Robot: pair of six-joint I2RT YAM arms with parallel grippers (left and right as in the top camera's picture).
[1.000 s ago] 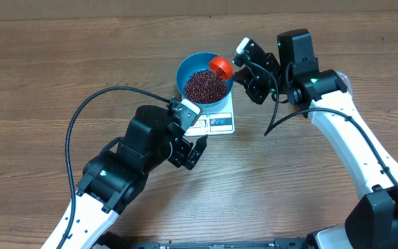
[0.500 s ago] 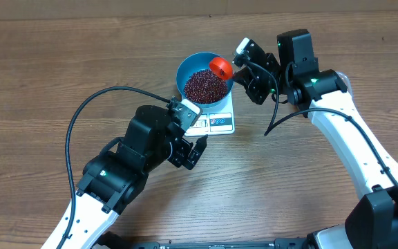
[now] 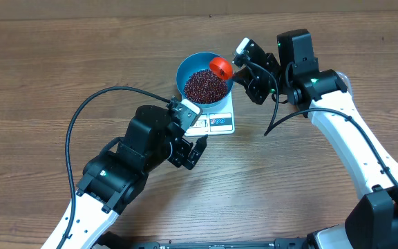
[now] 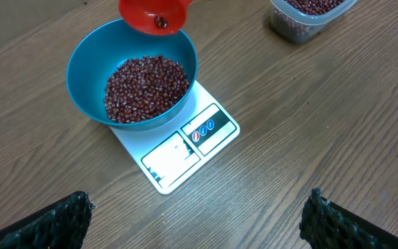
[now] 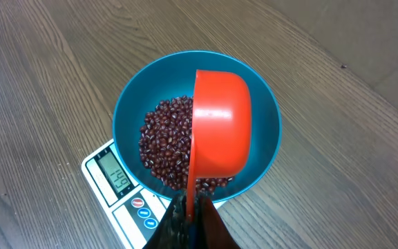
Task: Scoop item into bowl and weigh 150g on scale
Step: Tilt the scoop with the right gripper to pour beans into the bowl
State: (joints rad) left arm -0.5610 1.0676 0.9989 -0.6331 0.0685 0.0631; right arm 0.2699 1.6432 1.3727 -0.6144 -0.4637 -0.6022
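Observation:
The blue bowl (image 3: pixel 205 78) stands on the white scale (image 3: pixel 217 122) and holds a heap of dark red-brown beans (image 4: pixel 146 88). My right gripper (image 5: pixel 193 211) is shut on the handle of a red scoop (image 5: pixel 220 130), which hangs tipped on its side over the bowl (image 5: pixel 126 114). In the left wrist view a few beans show inside the scoop (image 4: pixel 154 15) above the bowl's far rim. The scale's display (image 5: pixel 110 173) is lit. My left gripper (image 4: pixel 197 225) hovers open over bare table in front of the scale (image 4: pixel 178 155), with nothing between its fingers.
A clear plastic tub (image 4: pixel 308 15) of beans stands at the top right of the left wrist view, beyond the scale. The wood table (image 3: pixel 47 76) stretches to the left and front. My right arm (image 3: pixel 337 124) reaches in from the right.

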